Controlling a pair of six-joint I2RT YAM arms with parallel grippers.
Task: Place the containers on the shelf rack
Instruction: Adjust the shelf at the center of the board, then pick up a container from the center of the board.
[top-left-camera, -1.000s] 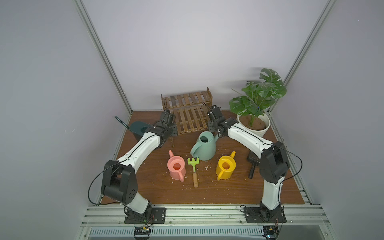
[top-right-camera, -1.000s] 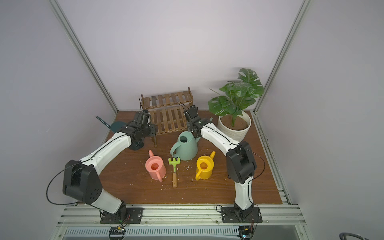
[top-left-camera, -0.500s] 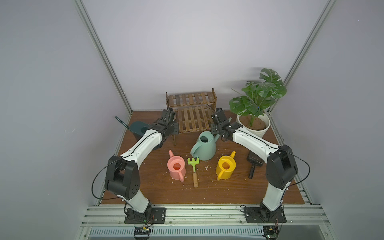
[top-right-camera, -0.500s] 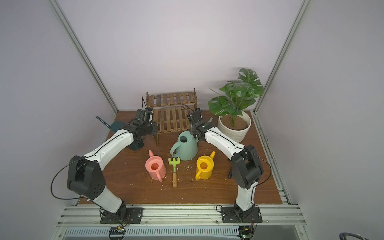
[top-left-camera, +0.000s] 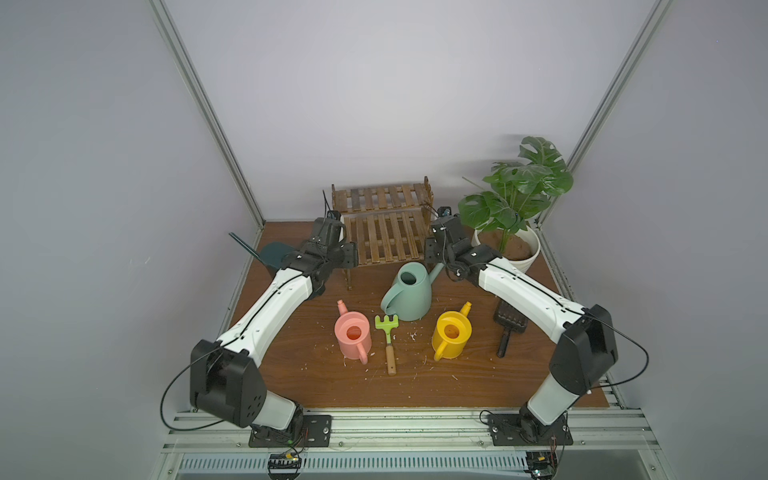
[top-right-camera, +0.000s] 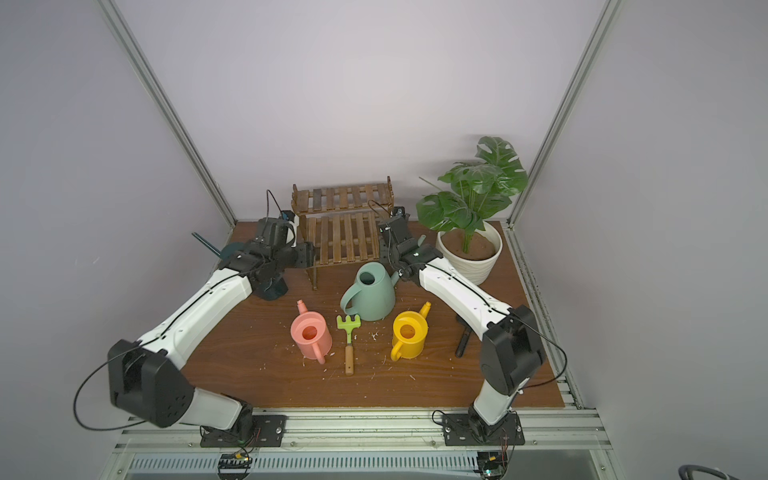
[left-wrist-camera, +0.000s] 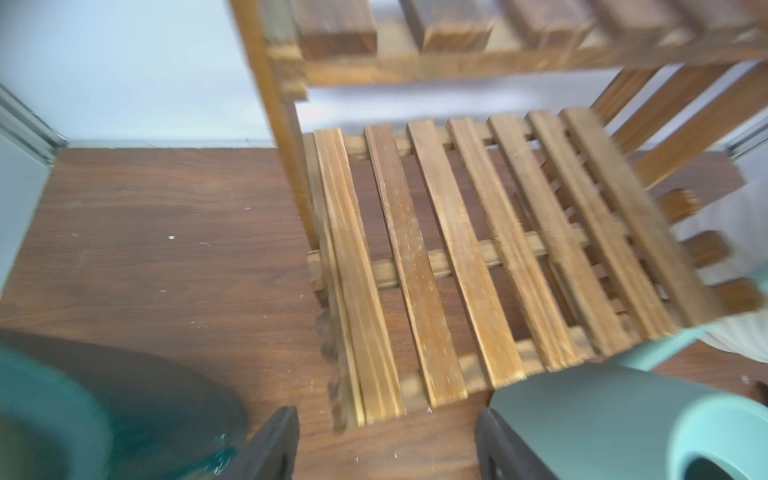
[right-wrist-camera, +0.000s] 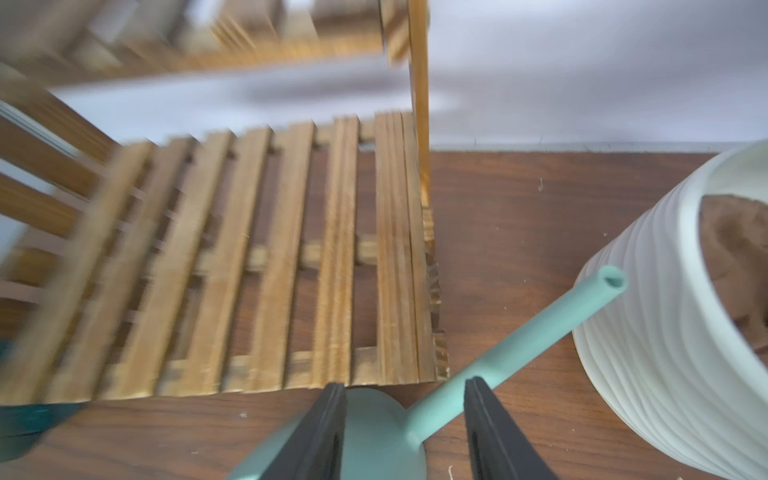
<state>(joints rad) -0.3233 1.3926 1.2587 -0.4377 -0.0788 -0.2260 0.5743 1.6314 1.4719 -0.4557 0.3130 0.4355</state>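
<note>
Shelf rack (top-left-camera: 384, 245) at 12 o'clock by the back wall, both tiers bare. I count zero of four placed.

Mint can (top-left-camera: 409, 297) is upright just in front of the lower tier, spout (top-left-camera: 435, 271) toward 2. Teal can (top-left-camera: 274, 254) at 10, partly hidden. Pink can (top-left-camera: 352, 338) at 8 and yellow can (top-left-camera: 451, 334) at 4, both upright on the table (top-left-camera: 316, 386).

All look like thin hollow plastic: light, stiff, smooth. I expect slipping or tipping, not breakage. I'd take handles or rims. A long spout would lever the can round. Slat gaps could catch a small base.

Left gripper (left-wrist-camera: 384, 419): jaws apart, empty, at the rack's front corner on the 9 side. Right gripper (right-wrist-camera: 403, 386): jaws apart above the mint spout's root, wider than it, not clamping.
</note>
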